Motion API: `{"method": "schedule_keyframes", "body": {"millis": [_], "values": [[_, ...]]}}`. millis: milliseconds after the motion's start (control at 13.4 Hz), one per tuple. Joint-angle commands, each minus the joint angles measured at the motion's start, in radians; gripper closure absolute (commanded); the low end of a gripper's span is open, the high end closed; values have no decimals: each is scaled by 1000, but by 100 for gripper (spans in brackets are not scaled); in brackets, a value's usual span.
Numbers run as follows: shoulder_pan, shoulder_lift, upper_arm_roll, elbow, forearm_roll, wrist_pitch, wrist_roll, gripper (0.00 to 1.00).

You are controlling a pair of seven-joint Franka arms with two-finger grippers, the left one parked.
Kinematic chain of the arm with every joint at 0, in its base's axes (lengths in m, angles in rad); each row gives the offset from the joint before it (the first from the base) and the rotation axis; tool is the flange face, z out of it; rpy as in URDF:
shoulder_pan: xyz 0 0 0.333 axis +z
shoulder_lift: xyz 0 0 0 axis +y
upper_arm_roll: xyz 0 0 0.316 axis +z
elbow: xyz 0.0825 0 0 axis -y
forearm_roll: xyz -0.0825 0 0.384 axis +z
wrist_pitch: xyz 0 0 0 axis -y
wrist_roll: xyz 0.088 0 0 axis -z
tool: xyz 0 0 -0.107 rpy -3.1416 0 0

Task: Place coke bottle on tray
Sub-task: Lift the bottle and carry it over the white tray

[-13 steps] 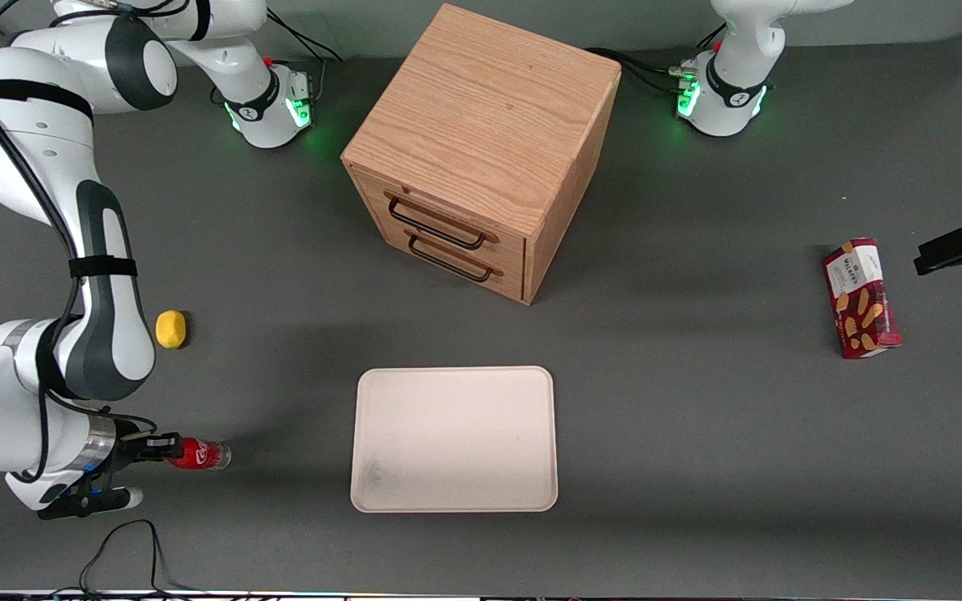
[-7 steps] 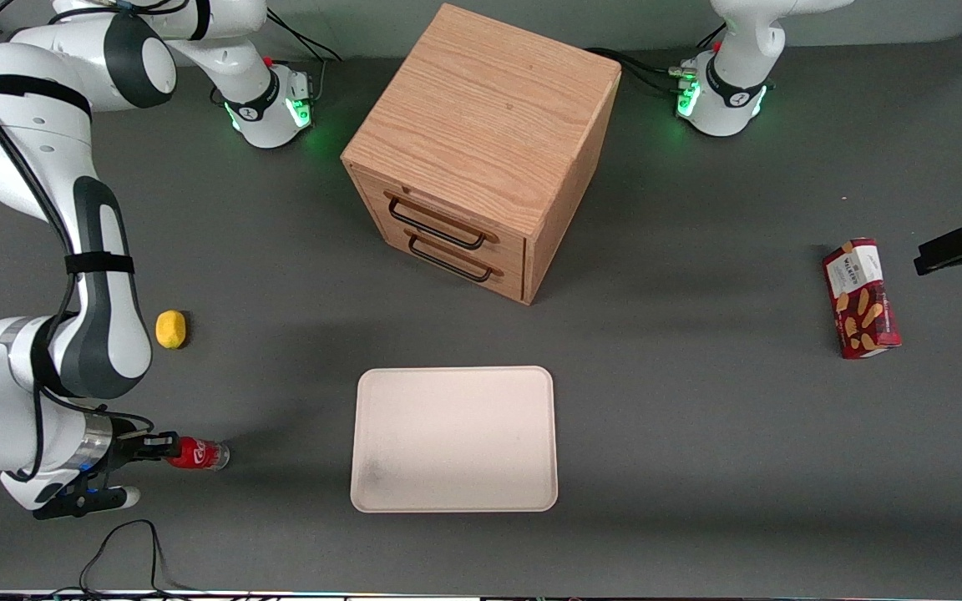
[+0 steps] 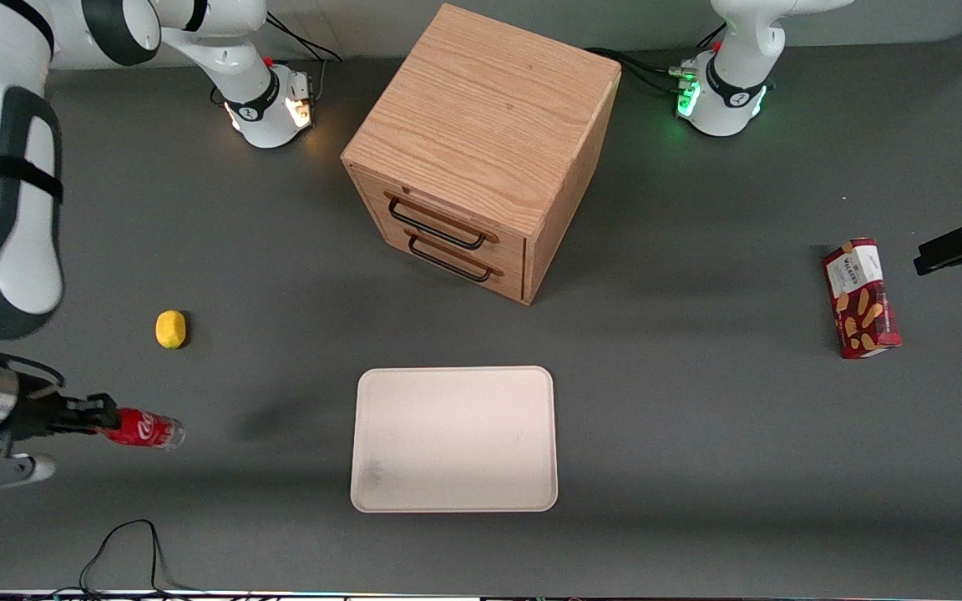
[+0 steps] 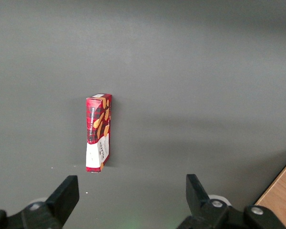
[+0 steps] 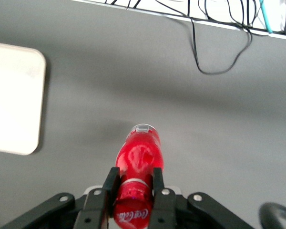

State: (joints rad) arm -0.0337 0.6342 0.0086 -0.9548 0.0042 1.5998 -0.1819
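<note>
White Coca-Cola script runs along the coke bottle's red label.

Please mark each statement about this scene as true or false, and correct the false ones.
1. The gripper is shut on the coke bottle. True.
2. The coke bottle rests on the tray. False: it is held apart from the tray, toward the working arm's end.
3. The lemon lies on the table. True.
4. Both cabinet drawers are pulled open. False: both look closed.
</note>
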Motion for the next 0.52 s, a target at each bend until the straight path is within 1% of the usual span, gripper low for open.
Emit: {"method": "schedule_keyframes", "body": {"millis": [0,149,298,447], "values": [[2,-59,-2,62,-12,-133,-24,100],[2,-96,-2,85,-12,-194,-24,100],[9,-116,-1,85,-13,-201,-22,100],[58,-120,-1,87,-13,-198,-13,100]]}}
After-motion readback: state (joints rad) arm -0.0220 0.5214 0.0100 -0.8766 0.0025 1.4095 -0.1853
